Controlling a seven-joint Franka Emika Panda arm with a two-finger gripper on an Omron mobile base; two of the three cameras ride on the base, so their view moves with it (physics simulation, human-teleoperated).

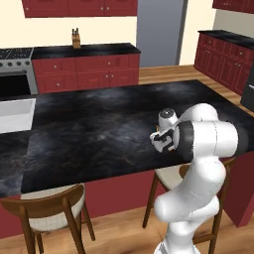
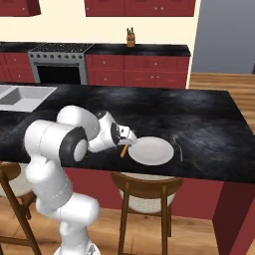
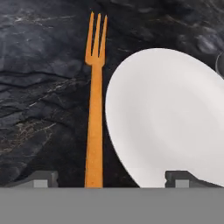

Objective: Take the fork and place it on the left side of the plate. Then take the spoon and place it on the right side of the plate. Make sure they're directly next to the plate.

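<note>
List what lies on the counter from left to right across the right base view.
Sink → pincer over the fork → plate → spoon.

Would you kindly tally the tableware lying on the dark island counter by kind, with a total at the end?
Forks: 1, the orange fork, lying left of the plate.
Plates: 1, the white plate.
Spoons: 1, the dark spoon, right of the plate.
Total: 3
</note>
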